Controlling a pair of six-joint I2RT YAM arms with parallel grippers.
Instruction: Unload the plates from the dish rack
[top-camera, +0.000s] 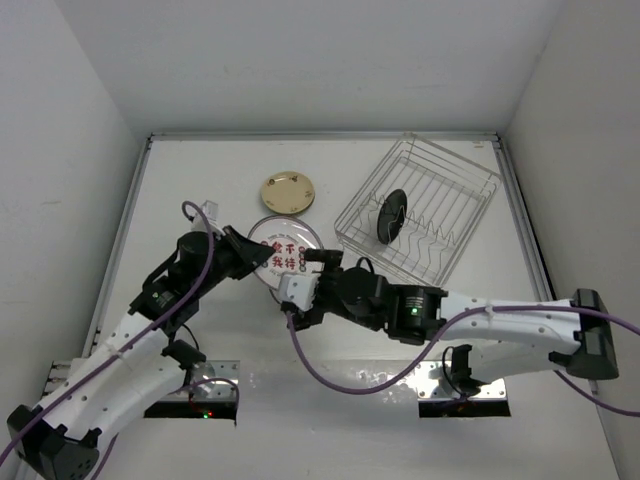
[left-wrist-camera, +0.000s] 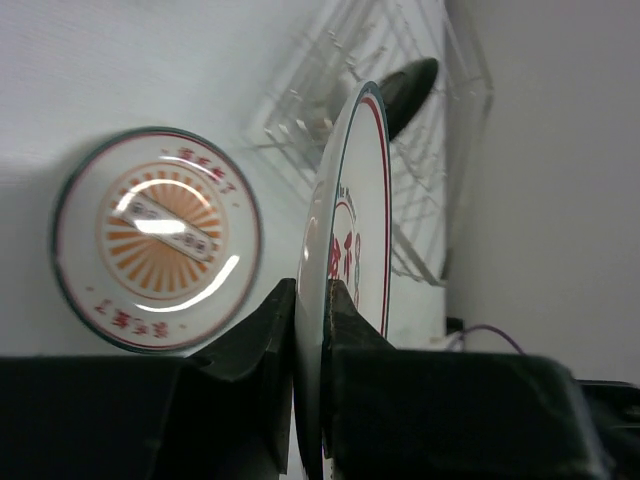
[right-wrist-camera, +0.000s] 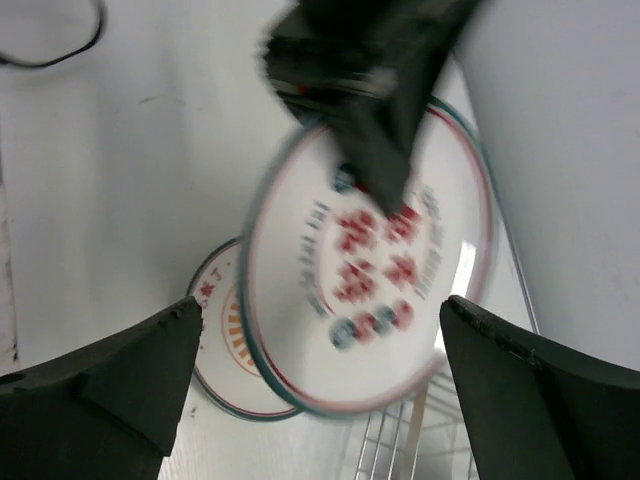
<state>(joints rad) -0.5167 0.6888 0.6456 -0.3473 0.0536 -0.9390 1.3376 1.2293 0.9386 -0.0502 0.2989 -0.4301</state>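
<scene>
My left gripper is shut on the rim of a white plate with red characters, holding it face up above the table. From above, that left gripper meets the plate at its left edge. My right gripper is open beside it, its jaws standing wide on either side of the same plate without touching it. A second white plate with an orange sunburst lies flat below. The dish rack still holds a black plate upright.
A tan plate lies flat on the table left of the rack. White walls enclose the table on the left, back and right. The right gripper and the left arm are close together near the table's middle.
</scene>
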